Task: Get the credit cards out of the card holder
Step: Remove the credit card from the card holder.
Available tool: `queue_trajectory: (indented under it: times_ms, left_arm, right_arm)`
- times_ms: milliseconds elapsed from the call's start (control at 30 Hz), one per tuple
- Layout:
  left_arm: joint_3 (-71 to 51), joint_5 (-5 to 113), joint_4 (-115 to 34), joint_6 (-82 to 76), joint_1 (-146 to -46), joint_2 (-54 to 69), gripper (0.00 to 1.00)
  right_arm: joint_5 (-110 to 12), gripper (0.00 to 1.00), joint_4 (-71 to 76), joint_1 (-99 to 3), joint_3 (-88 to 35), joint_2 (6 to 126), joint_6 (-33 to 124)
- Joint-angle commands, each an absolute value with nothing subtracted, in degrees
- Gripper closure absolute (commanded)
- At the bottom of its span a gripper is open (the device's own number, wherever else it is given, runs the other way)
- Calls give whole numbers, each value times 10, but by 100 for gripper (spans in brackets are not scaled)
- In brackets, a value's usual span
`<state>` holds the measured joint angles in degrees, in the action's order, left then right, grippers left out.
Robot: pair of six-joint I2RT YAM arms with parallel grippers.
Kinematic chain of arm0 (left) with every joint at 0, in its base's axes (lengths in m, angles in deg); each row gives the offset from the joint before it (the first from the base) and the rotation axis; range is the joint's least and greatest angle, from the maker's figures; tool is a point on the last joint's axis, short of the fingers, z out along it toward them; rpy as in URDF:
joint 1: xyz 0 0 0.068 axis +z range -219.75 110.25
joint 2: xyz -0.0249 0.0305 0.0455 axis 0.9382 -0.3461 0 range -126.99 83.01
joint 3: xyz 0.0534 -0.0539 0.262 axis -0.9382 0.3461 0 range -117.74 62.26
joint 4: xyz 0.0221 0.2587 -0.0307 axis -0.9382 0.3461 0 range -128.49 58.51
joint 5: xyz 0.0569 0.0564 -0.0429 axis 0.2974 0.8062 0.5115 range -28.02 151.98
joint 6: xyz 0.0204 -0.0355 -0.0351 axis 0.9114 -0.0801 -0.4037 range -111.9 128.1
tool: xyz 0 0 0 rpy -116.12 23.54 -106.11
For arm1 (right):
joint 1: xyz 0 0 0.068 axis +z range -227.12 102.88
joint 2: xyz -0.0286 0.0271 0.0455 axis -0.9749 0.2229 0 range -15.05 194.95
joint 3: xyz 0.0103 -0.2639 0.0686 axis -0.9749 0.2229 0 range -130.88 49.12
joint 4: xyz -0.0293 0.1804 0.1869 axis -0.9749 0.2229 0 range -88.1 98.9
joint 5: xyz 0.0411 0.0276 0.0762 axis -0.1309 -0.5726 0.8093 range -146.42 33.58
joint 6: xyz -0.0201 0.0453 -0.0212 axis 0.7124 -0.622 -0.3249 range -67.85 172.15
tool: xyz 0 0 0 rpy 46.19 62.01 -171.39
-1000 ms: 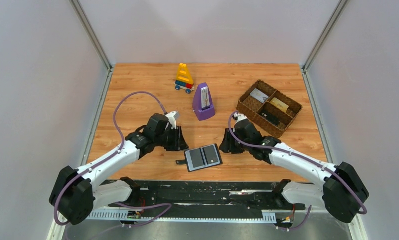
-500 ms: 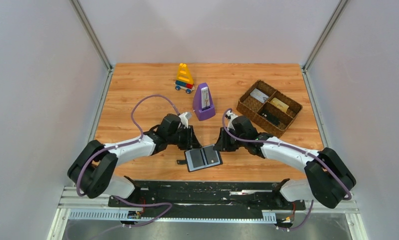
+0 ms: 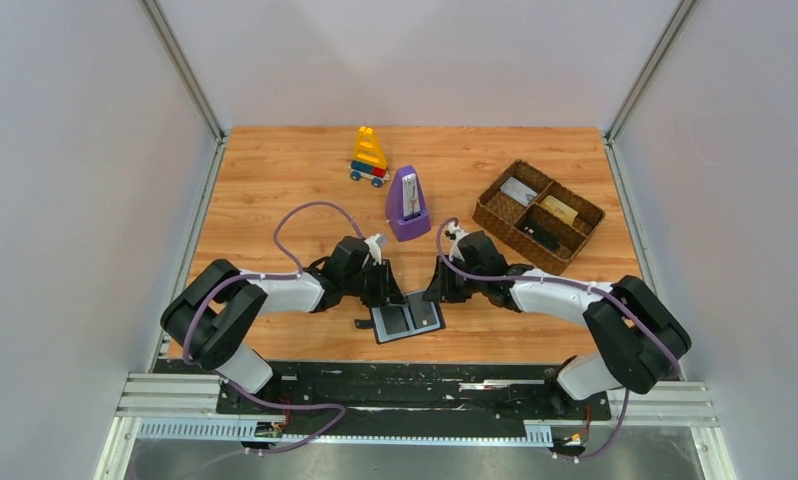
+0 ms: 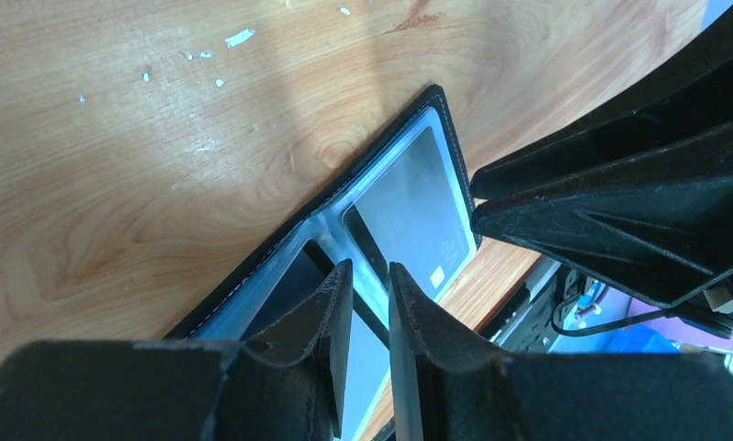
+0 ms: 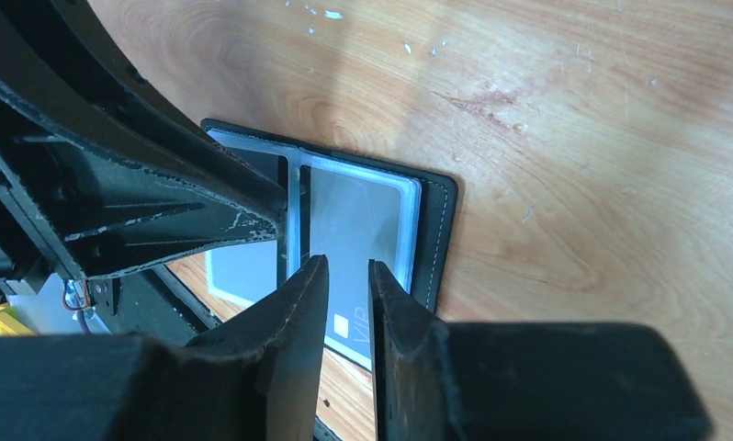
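The card holder (image 3: 407, 316) lies open and flat near the table's front edge, a black wallet with two grey-blue panels. A grey-blue credit card (image 5: 355, 225) with "VIP" print sits in its right sleeve, also seen as the card (image 4: 416, 209) in the left wrist view. My left gripper (image 3: 390, 296) hovers over the wallet's middle, and my right gripper (image 3: 438, 294) over its far right edge. The left gripper (image 4: 370, 287) points at the wallet's middle fold. The right gripper (image 5: 346, 277) points at the VIP card. Both stand narrowly open with nothing between the fingers.
A purple metronome (image 3: 408, 204) stands just behind the grippers. A toy block car (image 3: 369, 157) is farther back. The brown woven tray (image 3: 579, 240) at the back right holds a pale card (image 3: 520, 189), a yellowish card (image 3: 559, 209) and a dark item.
Both arms have swung inward and down onto the card holder from either side. Both grippers' jaws have narrowed. The wallet has not moved.
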<state>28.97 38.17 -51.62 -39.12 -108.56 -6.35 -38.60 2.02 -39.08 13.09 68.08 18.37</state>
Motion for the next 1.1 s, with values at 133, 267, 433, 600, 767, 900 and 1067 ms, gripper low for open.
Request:
queue_trajectory:
  times_ms: [133,267,433,600,767,900,1067]
  left_arm:
    - [317,406,-556,-394,-1093,-72,70]
    - [320,399,-568,-395,-1095,-78,69]
    - [322,394,-580,-399,-1096,-79,68]
    - [329,381,-604,-409,-1096,-84,68]
    - [337,370,-632,-423,-1096,-87,68]
    - [344,358,-665,-440,-1096,-95,68]
    - [349,350,-684,-451,-1096,-102,79]
  right_arm:
    - [-381,77,-27,-394,148,706,165]
    - [-386,78,-29,-394,160,707,159]
    - [-382,80,-42,-395,179,707,152]
    - [-383,84,-50,-394,190,711,147]
    - [-384,86,-51,-394,193,712,146]
    - [-384,87,-52,-394,194,710,145]
    - [-387,88,-51,-394,196,706,144]
